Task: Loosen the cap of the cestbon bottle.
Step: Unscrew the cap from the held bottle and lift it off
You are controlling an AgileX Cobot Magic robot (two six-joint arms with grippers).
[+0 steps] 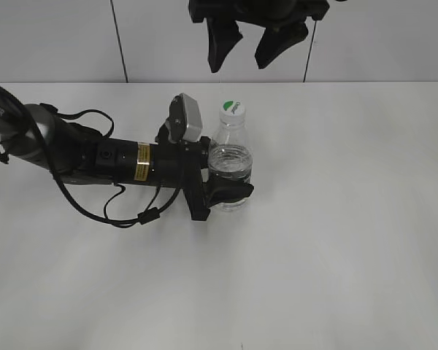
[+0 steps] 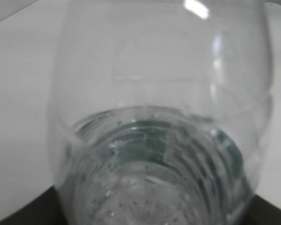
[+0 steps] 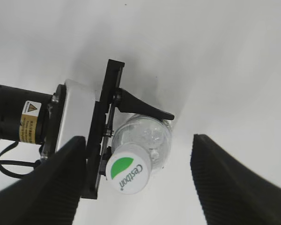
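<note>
The left hand (image 1: 230, 191) clamps the small clear plastic cestbon bottle (image 1: 231, 164) upright; the right hand (image 1: 257, 45), spread wide above, has yet to grasp the round white screw cap (image 1: 232, 109).

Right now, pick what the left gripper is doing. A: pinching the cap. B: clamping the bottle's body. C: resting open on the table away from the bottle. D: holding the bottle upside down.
B: the left gripper is shut around the body of the upright cestbon bottle, below the cap, while the right gripper hangs open above.
</note>
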